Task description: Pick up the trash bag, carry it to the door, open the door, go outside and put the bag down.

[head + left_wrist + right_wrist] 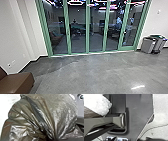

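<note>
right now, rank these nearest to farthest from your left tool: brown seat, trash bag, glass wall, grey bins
1. trash bag, close up in left wrist view
2. brown seat, front left
3. glass wall, ahead, and grey bins, front right: too close to call

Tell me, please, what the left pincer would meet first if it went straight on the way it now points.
Most likely the trash bag: its creased, gathered plastic spreads widely ahead in the left wrist view, though how deep it lies is unclear.
</note>
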### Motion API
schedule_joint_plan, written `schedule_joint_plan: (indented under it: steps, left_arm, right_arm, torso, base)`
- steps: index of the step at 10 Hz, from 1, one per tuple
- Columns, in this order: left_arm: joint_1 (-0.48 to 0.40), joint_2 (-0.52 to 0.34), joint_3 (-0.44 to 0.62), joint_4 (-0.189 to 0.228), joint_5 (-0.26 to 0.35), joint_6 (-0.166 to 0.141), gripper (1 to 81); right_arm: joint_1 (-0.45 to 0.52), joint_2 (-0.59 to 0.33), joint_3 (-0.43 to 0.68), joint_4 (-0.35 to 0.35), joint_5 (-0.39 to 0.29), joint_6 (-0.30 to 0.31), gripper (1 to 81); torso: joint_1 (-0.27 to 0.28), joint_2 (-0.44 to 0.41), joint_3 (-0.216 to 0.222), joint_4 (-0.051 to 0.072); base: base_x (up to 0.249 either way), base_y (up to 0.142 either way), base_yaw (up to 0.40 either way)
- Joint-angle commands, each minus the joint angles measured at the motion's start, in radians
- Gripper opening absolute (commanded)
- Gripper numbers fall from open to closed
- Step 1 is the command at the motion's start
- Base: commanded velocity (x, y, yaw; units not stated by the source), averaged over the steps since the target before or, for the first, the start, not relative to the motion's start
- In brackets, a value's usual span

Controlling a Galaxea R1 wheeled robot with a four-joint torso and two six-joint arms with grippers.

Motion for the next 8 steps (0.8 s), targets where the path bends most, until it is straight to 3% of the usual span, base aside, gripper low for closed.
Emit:
schedule_joint_plan:
  steps: [1,8]
  left_arm:
    - [-0.050,-0.006,-0.002,0.003,0.066,0.006,1.0]
    - [-0.050,-0.008,0.000,0.003,0.064,0.006,1.0]
  right_arm:
    - [0.038,0.009,0.003,-0.004,-0.066,-0.003,81.1]
    - [0.036,0.009,0.003,-0.006,-0.066,-0.003,81.1]
  torso:
    - [0.000,0.000,0.000,0.000]
    - [-0.002,0.000,0.000,0.000]
  base:
    - [0.000,0.000,0.000]
    - [0.102,0.000,0.000]
